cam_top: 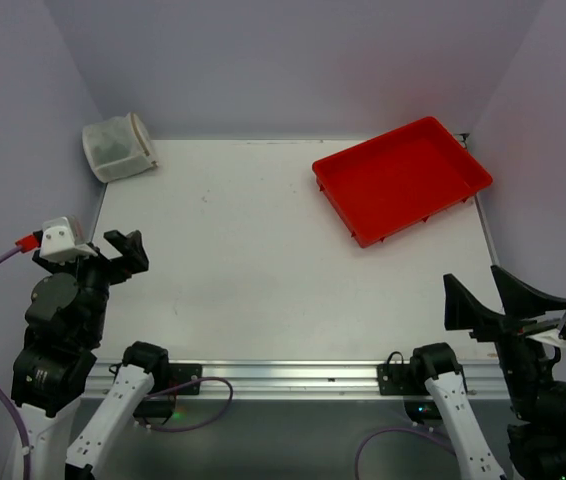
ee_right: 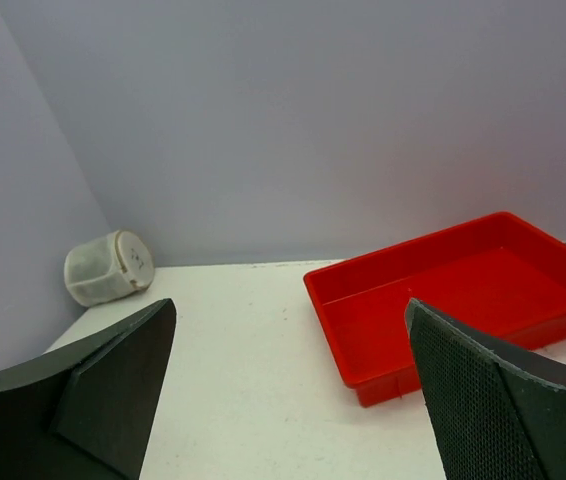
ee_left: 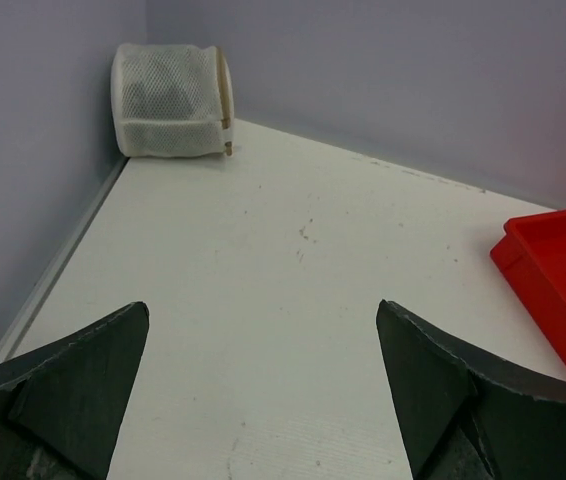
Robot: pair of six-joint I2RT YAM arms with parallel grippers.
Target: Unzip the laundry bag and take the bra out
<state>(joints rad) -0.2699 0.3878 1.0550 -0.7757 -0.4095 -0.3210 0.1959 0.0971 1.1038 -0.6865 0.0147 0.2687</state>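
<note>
From the top external view, the laundry bag [cam_top: 118,148] lay on its side at the far left corner of the white table [cam_top: 263,250], at about 10 o'clock, close against the left wall [cam_top: 23,120]. A darker shape showed dimly through its mesh; what it was could not be told. The red tray [cam_top: 400,180] sat askew at about 1 o'clock, well apart from the bag. The left gripper [cam_top: 126,252] hung over the table's left edge at about 8 o'clock. The right gripper [cam_top: 491,300] hung at about 4 o'clock, its two fingers spread wide. Neither touched anything.

From the left wrist view, both dark fingers [ee_left: 73,390] stood far apart with bare table between them and nothing held. The bag lay well ahead at about 11 o'clock, in the corner, one wire-rimmed end facing right. A corner of the tray showed at 3 o'clock.

From the right wrist view, the fingers [ee_right: 93,400] were likewise parted and empty. The bag lay far off at 10 o'clock, against the left wall, its round end with a small dark mark [ee_right: 135,258] turned toward the camera. The tray sat ahead at about 1 o'clock. Whether the bag's zip was closed could not be told in any view.
</note>
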